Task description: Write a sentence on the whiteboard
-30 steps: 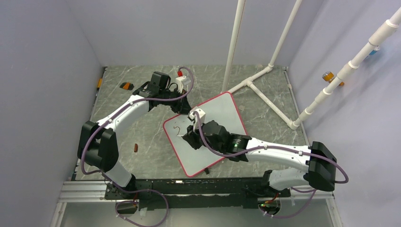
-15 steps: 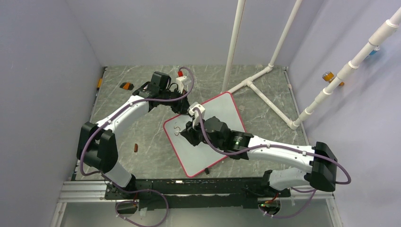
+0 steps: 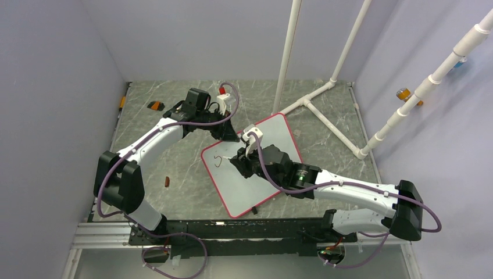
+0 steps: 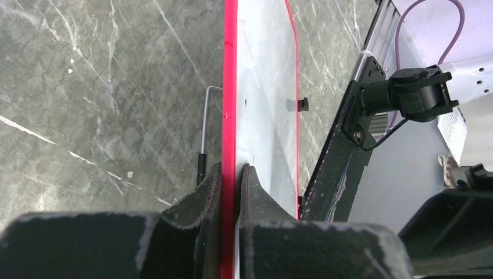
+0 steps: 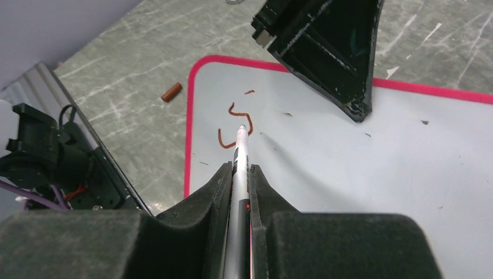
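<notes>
The whiteboard (image 3: 235, 193) lies tilted on the grey marble table, white with a red-pink rim (image 4: 229, 87). My left gripper (image 3: 235, 137) is shut on its far edge, and the left wrist view shows both fingers pinching the rim (image 4: 229, 172). My right gripper (image 3: 238, 161) hovers over the board's left part, shut on a silver marker (image 5: 240, 152) whose tip is lifted off the board. Of the sentence, only one reddish-brown S-like stroke (image 5: 222, 142) shows, close to the left rim (image 3: 218, 160). The left gripper's black finger (image 5: 325, 52) is in the right wrist view.
A reddish marker cap (image 3: 167, 182) lies on the table left of the board (image 5: 171, 92). An orange-and-black object (image 3: 154, 105) sits at the far left. A white pipe frame (image 3: 317, 96) stands at the back right. Black clips (image 3: 254, 209) sit on the board's near edge.
My right arm has risen over the board with the marker, and the reddish stroke has grown into an S shape. The left gripper keeps its hold unchanged.
</notes>
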Controlling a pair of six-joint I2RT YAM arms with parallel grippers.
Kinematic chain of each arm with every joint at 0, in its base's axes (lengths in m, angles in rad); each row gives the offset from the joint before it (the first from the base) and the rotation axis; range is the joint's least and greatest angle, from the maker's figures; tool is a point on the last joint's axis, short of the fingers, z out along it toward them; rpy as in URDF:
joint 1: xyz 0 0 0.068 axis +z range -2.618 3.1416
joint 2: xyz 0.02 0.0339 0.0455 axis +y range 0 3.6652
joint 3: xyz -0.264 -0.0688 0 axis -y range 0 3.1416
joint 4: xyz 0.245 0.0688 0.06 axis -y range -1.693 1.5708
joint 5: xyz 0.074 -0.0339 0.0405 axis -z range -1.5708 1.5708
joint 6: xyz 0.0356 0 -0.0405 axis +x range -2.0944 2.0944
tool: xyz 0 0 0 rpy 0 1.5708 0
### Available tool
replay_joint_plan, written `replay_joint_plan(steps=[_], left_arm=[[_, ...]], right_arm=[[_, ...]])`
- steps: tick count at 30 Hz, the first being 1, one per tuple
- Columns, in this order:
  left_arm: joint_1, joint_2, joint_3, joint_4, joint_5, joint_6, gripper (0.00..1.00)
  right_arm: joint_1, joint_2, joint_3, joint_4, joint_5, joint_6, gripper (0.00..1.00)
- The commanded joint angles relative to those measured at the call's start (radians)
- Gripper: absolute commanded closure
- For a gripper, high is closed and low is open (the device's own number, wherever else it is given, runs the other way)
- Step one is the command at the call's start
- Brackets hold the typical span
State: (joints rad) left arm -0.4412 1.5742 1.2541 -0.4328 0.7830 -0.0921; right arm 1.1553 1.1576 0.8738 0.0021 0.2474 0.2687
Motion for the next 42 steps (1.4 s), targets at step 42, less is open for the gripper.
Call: replay_joint_plan(steps=[42], left_arm=[[-0.019, -0.031, 0.028, -0.004, -0.182, 0.080, 1.00]], right_arm=[[-0.019, 0.052, -0.043, 0.033, 0.102, 0.071, 1.00]])
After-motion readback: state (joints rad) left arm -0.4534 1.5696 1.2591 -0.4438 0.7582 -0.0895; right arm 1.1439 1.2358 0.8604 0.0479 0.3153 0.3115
